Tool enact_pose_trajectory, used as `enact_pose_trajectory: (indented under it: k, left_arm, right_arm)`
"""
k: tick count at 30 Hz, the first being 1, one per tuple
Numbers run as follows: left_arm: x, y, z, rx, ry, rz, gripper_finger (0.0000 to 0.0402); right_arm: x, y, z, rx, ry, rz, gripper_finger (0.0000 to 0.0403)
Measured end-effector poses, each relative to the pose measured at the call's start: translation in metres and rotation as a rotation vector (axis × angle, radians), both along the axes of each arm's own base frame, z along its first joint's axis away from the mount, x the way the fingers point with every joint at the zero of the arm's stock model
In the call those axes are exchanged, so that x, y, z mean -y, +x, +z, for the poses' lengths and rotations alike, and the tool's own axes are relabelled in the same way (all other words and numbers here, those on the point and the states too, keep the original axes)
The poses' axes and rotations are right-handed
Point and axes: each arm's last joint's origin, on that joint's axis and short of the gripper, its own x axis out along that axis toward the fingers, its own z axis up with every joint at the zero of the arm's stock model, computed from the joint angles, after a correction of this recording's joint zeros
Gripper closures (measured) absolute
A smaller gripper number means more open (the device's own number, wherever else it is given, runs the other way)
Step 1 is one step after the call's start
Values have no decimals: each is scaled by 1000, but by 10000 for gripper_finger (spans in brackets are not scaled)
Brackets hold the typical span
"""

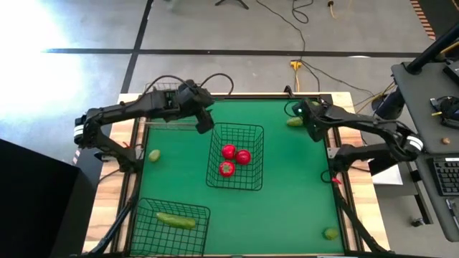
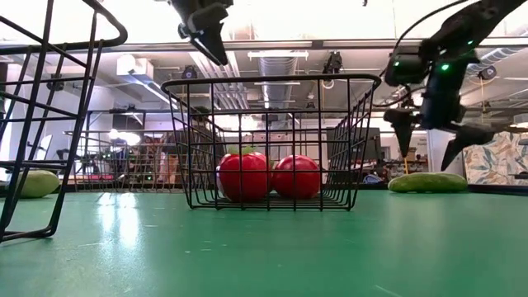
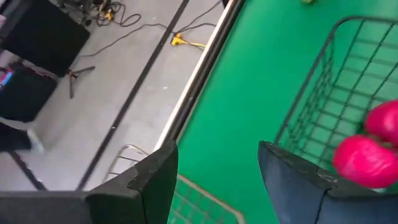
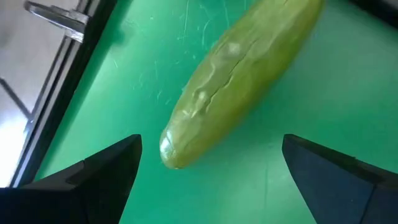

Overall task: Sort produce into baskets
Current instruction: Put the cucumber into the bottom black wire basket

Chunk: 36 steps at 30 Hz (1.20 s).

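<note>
Right gripper (image 4: 211, 180), fingers wide and empty above the cucumber (image 4: 239, 78), should straddle its middle before closing; left gripper (image 3: 217, 180) moves, open, empty.

No text, label, brand, number or sign can be read in any of the views, neither on the tabletop nor in the room behind it.

green table (image 1: 287, 208) | baskets: centre (image 1: 252, 136), front-left (image 1: 147, 233) | cucumber (image 1: 295, 122) | limes (image 1: 153, 155)
</note>
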Motion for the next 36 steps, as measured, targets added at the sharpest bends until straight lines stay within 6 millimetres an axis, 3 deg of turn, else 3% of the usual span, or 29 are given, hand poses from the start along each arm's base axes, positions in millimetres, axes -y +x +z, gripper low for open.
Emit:
enact_pose_trajectory:
  k: [7,15,21,26,31,36]
  left_arm:
    - [-25,-9,0,-64,49,17,196]
    - [-51,-31,-6,-57,-20,10,196]
    - [-52,-44,-14,34,-91,-46,196]
    - [-45,-45,-10,240,-159,-191,196]
    - [-38,-43,7,504,-276,-302,196]
    - [-23,-40,23,706,-433,-455,196]
  right_arm:
    - [19,1,-23,-19,137,-137,22]
    - [36,-1,-41,-26,160,-261,34]
    - [38,-3,-45,-45,184,-252,95]
    - [38,-3,-45,-78,170,-155,166]
    - [39,2,-26,-161,59,80,221]
    - [32,15,21,-233,-130,423,232]
